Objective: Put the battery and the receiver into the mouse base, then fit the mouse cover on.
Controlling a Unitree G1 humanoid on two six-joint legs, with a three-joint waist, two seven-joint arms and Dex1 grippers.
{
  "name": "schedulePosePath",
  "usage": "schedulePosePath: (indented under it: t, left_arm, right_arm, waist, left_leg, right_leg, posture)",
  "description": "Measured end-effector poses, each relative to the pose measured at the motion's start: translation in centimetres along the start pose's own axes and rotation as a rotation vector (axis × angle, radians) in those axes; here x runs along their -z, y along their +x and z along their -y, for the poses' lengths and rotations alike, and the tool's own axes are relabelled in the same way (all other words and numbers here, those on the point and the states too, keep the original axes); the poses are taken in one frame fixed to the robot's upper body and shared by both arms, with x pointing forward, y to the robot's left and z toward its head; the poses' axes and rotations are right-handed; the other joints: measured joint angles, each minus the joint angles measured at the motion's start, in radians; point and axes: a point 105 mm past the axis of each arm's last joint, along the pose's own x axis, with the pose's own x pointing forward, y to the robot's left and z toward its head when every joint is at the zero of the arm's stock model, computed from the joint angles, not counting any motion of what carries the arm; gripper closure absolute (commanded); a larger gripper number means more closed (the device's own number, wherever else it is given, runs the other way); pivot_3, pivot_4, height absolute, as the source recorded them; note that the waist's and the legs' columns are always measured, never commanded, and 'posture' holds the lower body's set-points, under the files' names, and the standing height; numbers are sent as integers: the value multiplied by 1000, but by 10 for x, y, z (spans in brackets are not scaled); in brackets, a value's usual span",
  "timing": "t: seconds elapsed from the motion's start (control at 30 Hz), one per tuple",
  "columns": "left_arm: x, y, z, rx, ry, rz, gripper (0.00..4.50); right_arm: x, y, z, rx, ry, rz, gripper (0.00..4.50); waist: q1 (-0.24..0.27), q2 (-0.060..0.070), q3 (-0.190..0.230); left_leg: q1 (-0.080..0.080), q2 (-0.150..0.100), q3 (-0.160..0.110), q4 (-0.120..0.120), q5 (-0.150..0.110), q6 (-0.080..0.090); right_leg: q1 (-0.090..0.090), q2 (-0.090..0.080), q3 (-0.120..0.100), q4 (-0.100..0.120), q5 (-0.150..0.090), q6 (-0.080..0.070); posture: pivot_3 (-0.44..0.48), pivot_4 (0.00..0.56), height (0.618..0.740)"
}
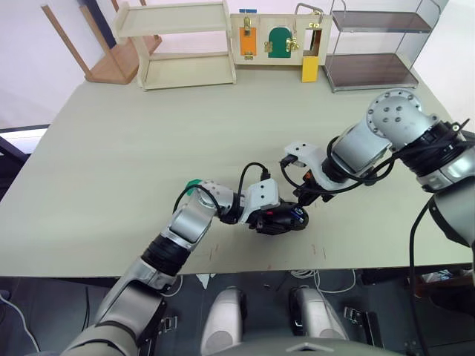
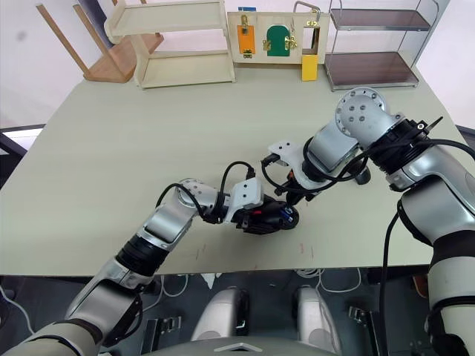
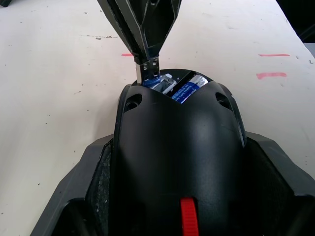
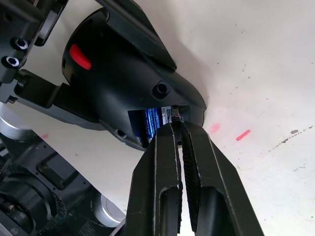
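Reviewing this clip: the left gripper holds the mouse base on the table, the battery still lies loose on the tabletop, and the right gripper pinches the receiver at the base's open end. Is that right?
Not quite. The battery is already seated inside the mouse base, as the left wrist view shows. The rest stands: the left gripper holds the base on the table, and the right gripper pinches the receiver at the base's open end.

The mouse base [image 3: 179, 162] is black with a red wheel [image 3: 188, 216]. The battery [image 3: 189, 88] inside it is blue with white print. The table [image 1: 148, 163] is pale beige, with small red marks [image 3: 273, 64]. The gripper fingers [image 4: 197, 177] are black.
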Motion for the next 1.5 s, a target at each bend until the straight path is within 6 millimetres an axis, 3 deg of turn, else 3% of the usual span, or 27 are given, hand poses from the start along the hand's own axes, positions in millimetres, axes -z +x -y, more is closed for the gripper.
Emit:
schedulePosePath:
  t: [1.5]
  left_arm:
    - [0,-1,1,-7,-13,-7,1562]
  right_arm:
    - [5,4,-3,28,-114,9,4500]
  waist:
    - [-2,0,0]
  left_leg:
    - [-1,1,-1,0,0,0]
  right_leg:
    - [-1,0,-1,-1,0,-1]
  posture:
    - [0,150,740]
